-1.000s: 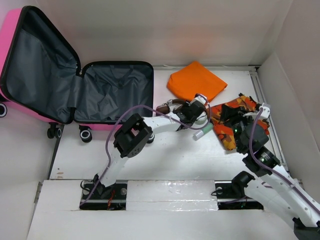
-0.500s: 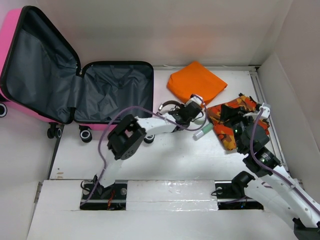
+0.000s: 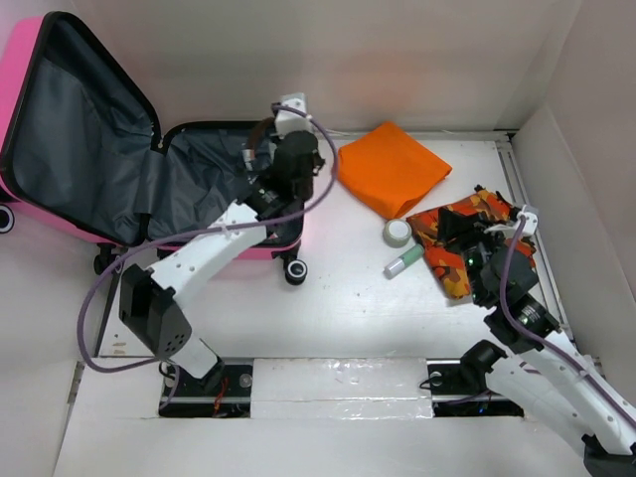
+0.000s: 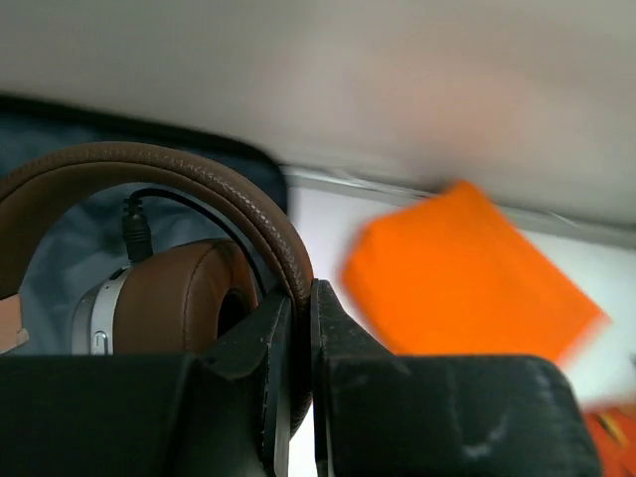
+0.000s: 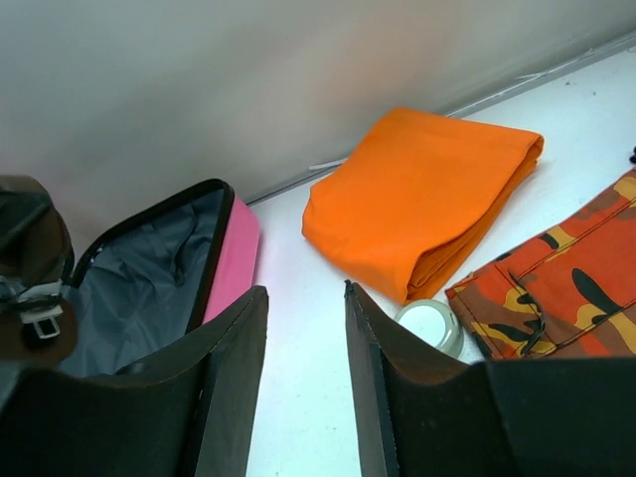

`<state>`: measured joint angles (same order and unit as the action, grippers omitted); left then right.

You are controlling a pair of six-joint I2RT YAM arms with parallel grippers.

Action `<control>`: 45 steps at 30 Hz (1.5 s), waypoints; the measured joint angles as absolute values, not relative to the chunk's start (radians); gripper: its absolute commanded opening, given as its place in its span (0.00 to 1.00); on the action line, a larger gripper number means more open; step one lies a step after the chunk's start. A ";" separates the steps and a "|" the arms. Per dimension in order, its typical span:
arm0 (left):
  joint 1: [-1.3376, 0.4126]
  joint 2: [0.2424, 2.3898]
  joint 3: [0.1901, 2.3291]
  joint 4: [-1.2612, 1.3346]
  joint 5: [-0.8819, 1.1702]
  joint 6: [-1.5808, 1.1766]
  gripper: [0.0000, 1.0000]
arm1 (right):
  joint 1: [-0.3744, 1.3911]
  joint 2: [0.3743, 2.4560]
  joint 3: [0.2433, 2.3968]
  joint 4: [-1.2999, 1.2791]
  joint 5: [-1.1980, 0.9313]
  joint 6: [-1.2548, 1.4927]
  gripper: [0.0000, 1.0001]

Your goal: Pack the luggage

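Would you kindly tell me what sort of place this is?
Probably a lab test cell, not a home: a white table boxed in by plain walls, two bolted-down arms, and a staged suitcase.

My white work corner
I see my white table [image 3: 343, 308] with plain white walls [image 3: 397, 60] around it.

One small hot-pink hard-shell suitcase [image 3: 70, 139] with dark grey lining, one pair of brown padded over-ear headphones [image 4: 184, 303], one folded orange cloth [image 3: 390, 169] and one crumpled orange, red and black camouflage garment [image 3: 442, 221] are in view. There is also one small round pale-lidded jar [image 3: 397, 232] and one small pale green tube [image 3: 404, 263]. The white robot arms number two, the left arm [image 3: 209, 248] and the right arm [image 3: 556, 358].
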<state>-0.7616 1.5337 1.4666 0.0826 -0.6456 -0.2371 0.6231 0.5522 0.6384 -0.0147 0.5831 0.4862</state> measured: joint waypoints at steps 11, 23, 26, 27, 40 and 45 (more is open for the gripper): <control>-0.330 1.839 1.434 -0.220 -0.719 -0.583 0.57 | 0.623 0.608 0.638 -0.015 0.545 0.486 0.47; -0.793 1.617 1.371 -0.007 -0.612 -0.462 0.66 | 0.622 0.626 0.638 -0.015 0.556 0.474 0.06; -0.969 1.621 1.327 0.081 -0.517 -0.400 0.65 | 0.621 0.605 0.638 -0.023 0.601 0.495 0.00; -1.012 1.633 1.308 0.103 -0.484 -0.381 0.65 | 0.621 0.593 0.638 -0.028 0.622 0.503 0.00; -1.096 2.138 1.540 0.069 -0.202 -0.116 0.66 | 0.616 0.538 0.638 -0.049 0.704 0.532 0.43; -1.096 2.204 1.600 0.035 -0.184 -0.081 0.53 | 0.616 0.544 0.638 -0.052 0.703 0.532 0.43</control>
